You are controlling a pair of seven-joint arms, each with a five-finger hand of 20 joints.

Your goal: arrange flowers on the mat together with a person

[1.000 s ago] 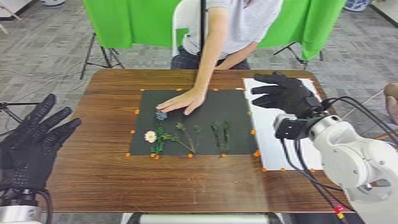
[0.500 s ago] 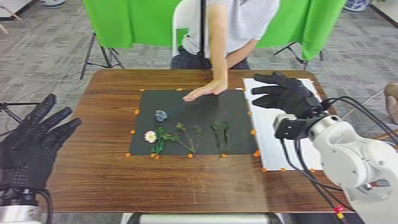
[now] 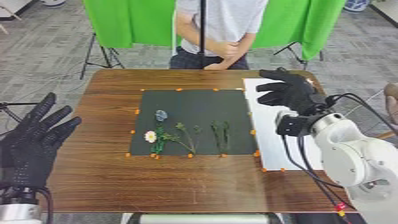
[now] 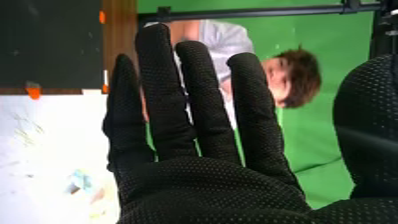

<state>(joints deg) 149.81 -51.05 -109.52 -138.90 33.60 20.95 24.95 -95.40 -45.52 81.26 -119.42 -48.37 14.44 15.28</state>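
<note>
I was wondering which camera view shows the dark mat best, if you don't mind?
The head view, since it takes in the dark mat edge to edge, with the white flower lying on it. The right wrist view has one corner, cut off by the picture's edge.

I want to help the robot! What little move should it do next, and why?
Probably lower the right robot hand toward the white board: the hand is open above it, a small bluish thing lies there, and the person's hands are off the mat.
</note>
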